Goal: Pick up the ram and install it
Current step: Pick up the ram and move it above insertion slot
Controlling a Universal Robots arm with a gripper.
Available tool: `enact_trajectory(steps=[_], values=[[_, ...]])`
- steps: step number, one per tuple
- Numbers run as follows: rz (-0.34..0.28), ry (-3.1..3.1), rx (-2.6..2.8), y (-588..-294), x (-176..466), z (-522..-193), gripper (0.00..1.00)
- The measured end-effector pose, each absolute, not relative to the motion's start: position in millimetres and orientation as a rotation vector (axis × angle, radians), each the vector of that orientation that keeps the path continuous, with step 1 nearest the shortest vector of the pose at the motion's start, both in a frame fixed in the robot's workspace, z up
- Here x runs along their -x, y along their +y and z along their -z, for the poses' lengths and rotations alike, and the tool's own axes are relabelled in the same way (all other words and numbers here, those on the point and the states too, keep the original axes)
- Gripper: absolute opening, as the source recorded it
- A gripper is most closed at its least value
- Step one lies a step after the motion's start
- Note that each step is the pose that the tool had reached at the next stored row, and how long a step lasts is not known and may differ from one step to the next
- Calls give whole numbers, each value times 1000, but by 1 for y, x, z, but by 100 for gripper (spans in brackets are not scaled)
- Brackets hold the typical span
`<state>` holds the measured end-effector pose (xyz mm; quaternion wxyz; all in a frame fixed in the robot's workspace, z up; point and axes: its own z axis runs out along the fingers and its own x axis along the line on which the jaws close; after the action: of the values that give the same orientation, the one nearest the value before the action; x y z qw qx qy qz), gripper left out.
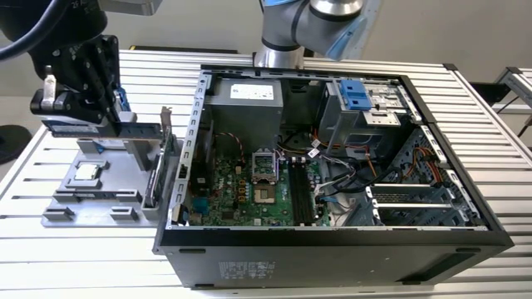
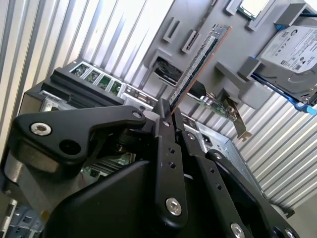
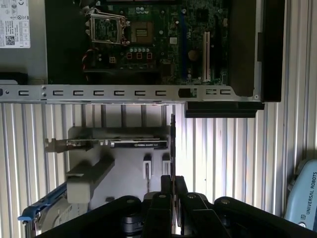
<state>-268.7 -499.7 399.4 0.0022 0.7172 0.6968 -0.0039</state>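
Above the grey tray [image 3: 126, 171], the gripper [image 2: 171, 115] pinches the middle of the ram [image 2: 198, 64], seemingly hanging free; keep it straight, grip firm.

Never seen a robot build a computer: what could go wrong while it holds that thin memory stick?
The gripper pinches little of the ram, so it could tilt or slip. The case's metal wall stands between it and the motherboard; the stick might knock it. Loose cables lie beside the memory slots and could snag.
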Motion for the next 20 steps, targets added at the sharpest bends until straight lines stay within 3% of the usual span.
enact_trajectory(steps=[20], values=[[12,2186,-2250,-500,239,-399,0]])
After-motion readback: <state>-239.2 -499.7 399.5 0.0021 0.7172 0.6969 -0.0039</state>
